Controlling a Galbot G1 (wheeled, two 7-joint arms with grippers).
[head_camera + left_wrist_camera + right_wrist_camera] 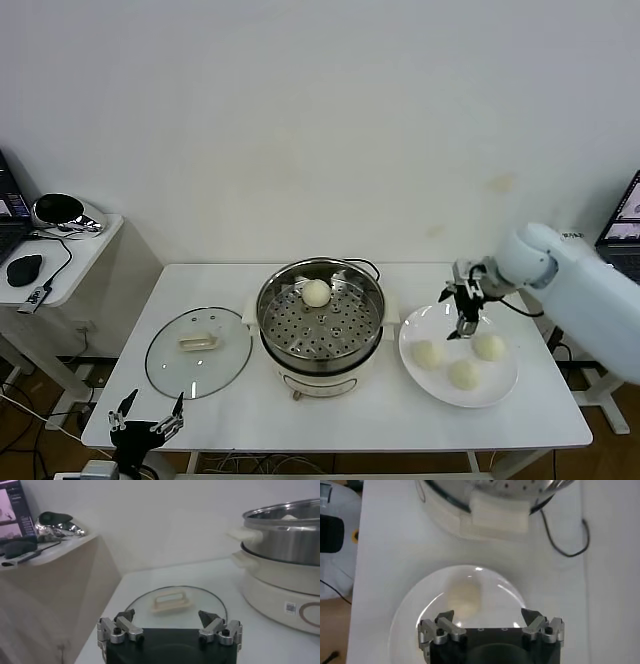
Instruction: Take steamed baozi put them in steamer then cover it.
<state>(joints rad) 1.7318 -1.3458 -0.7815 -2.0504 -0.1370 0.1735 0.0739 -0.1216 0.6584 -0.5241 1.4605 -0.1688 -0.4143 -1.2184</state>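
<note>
The steamer (320, 325) stands mid-table with one steamed baozi (316, 292) on its perforated tray. Three more baozi (428, 353) (489, 346) (463, 374) lie on a white plate (412, 338) to its right. My right gripper (466, 328) hangs open just above the plate's far part, between two of the buns, with nothing in it. In the right wrist view its open jaws (487, 614) frame the plate (415, 615) and one baozi (464, 597). The cover (198, 352) lies flat left of the steamer. My left gripper (148, 425) waits open at the table's front-left corner, facing the cover (175, 602) and the steamer (285, 530).
A black cable (560, 535) runs behind the steamer's base. A side desk (60, 265) with a mouse and a shiny object stands to the left of the table. The table's front edge (330, 445) is close below the plate and the cover.
</note>
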